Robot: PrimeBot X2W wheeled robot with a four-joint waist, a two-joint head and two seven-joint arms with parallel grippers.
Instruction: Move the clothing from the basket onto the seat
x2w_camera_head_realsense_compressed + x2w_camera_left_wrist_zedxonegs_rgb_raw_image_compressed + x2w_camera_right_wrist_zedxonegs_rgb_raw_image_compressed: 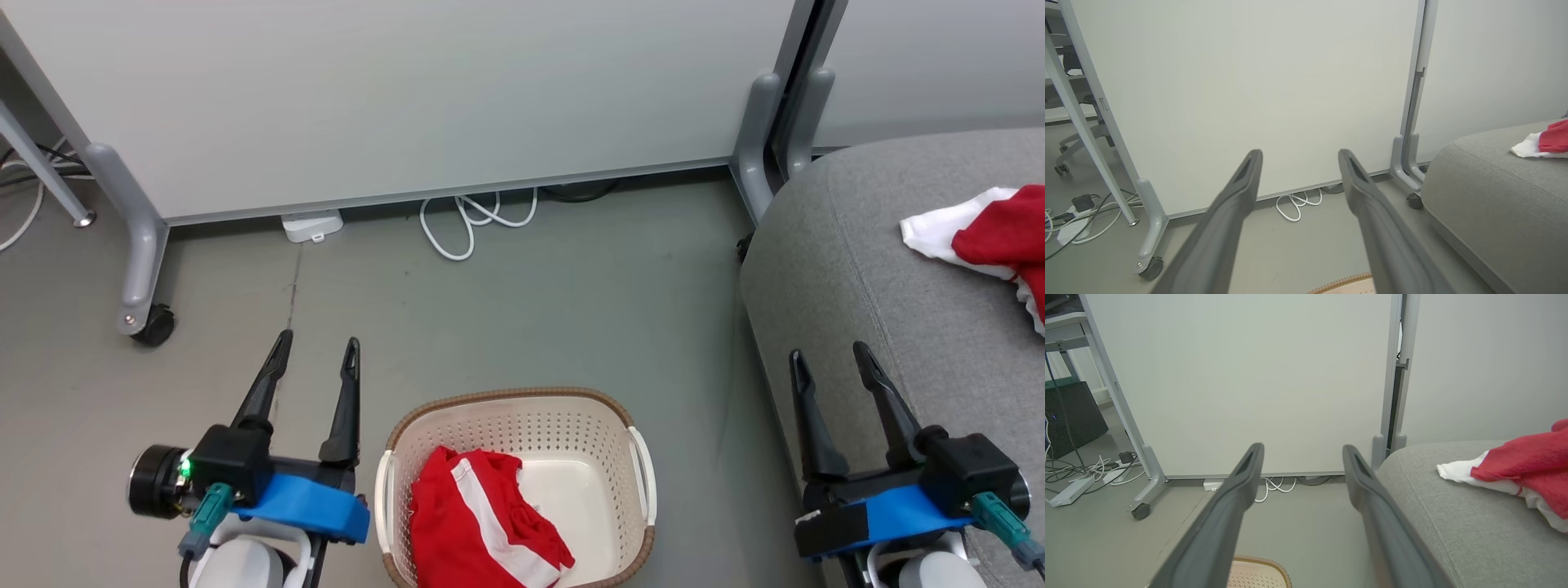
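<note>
Left end effector (318, 343) and right end effector (829, 355) are hanging wide open, empty. The clothing (482, 523) is lying in the basket's (522, 433) left half, nearer the left one.

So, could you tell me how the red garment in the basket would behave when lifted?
Probably floppy: the red garment lies crumpled in folds in the basket. Lifted from one pinch, it likely drapes and trails. It looks thin and light, so the basket probably stays put.
</note>
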